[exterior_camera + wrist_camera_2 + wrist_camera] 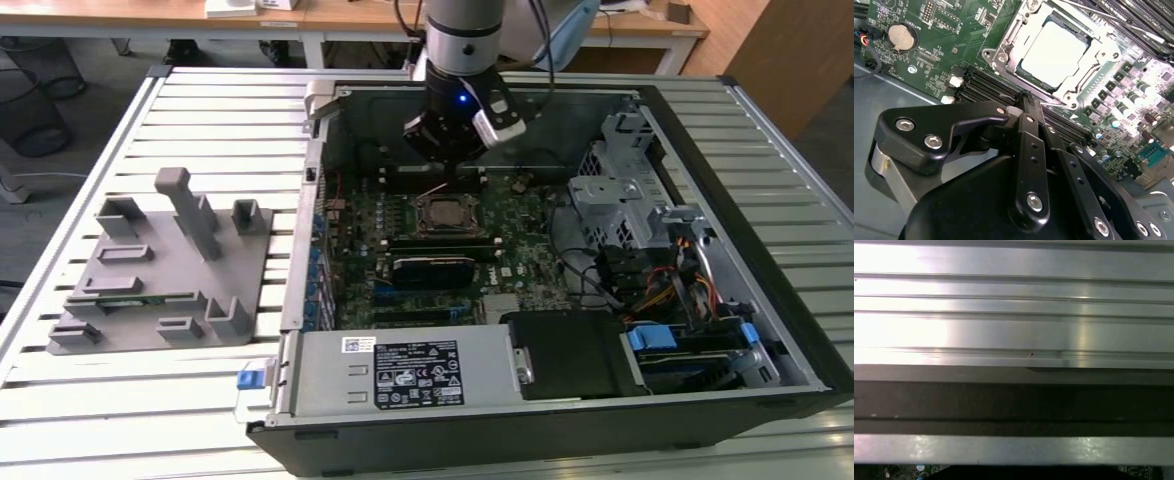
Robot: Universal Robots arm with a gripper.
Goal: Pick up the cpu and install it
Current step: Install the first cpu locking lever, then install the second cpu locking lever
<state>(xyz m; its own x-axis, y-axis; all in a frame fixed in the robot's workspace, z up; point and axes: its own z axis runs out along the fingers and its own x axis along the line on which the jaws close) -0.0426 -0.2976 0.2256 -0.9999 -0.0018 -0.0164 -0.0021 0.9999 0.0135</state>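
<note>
The cpu (1056, 54) lies flat in the motherboard socket (1004, 50), its shiny silver top facing up inside the metal frame. In the exterior view the cpu (446, 213) sits mid-board inside the open computer case. My gripper (1028, 99) hovers just beside the socket, over the black memory slots (984, 85), with its black fingers (1024, 125) pressed together and nothing between them. In the exterior view the gripper (451, 170) hangs from the arm a little beyond the socket, toward the case's far wall.
A grey holder plate (160, 270) with upright posts lies on the slatted metal table (214, 110) at the exterior view's left. Inside the case are a power supply box (400, 370), a drive cage (621, 190) and cable bundles (667, 290). The case walls (310, 200) hem in the board.
</note>
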